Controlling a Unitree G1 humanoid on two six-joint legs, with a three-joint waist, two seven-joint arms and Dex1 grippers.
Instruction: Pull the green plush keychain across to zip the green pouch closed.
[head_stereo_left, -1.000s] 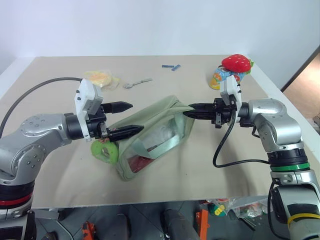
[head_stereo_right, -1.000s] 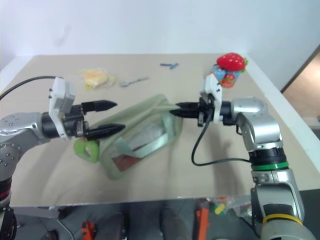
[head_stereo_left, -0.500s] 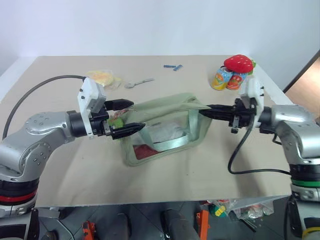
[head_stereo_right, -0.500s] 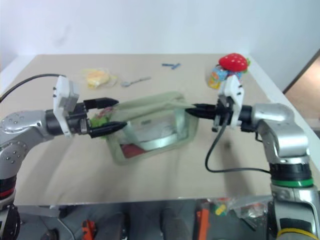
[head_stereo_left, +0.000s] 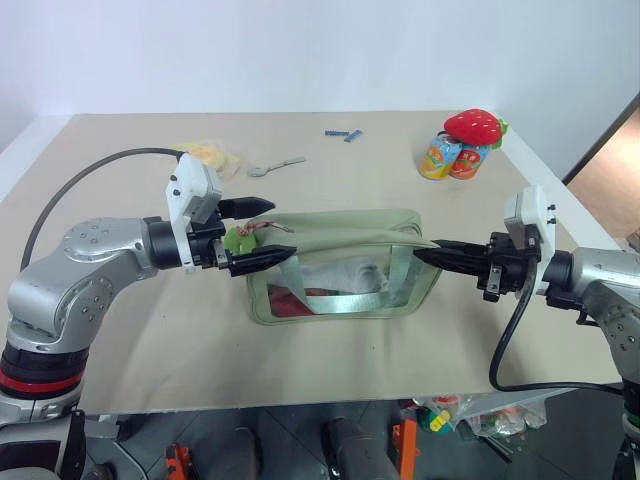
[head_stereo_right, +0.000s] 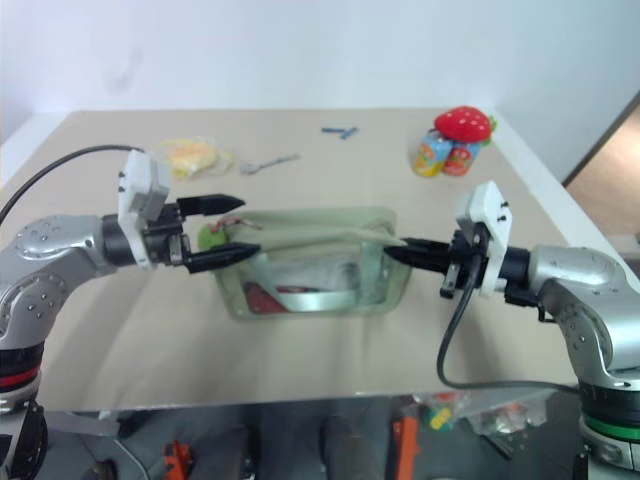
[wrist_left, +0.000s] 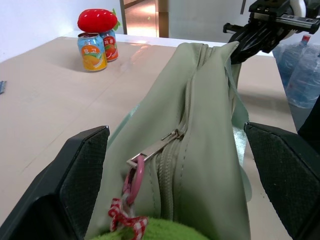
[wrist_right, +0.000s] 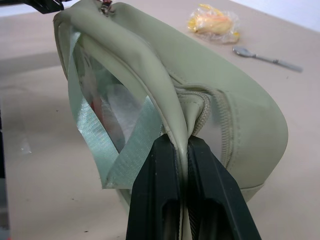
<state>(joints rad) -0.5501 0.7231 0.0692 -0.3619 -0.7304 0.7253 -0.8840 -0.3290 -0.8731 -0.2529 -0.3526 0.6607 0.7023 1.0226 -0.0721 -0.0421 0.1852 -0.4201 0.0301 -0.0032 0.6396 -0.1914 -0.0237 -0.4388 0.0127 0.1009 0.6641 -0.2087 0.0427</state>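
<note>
The green pouch (head_stereo_left: 340, 272) is stretched out level between my two grippers, resting on the table, zip edge on top. My right gripper (head_stereo_left: 424, 255) is shut on the fabric at its right end; in the right wrist view the fingers (wrist_right: 162, 165) pinch the folded edge beside the zip. My left gripper (head_stereo_left: 262, 232) stands open around the pouch's left end. The green plush keychain (head_stereo_left: 238, 240) hangs between its fingers, clipped to the metal zip pull (wrist_left: 155, 149) by a pink ring. The left fingers (wrist_left: 82, 172) flank the pouch without touching it.
A red strawberry plush (head_stereo_left: 473, 127) sits on two drink cans (head_stereo_left: 448, 160) at the back right. A yellow bagged item (head_stereo_left: 205, 155), a spoon (head_stereo_left: 275, 165) and small blue bits (head_stereo_left: 342, 134) lie at the back. The table's front edge is well clear of the pouch.
My right gripper has drawn the pouch's end rightward and nearer, swinging the pouch from slanted to level. The keychain has come up off the table to between my left fingers.
</note>
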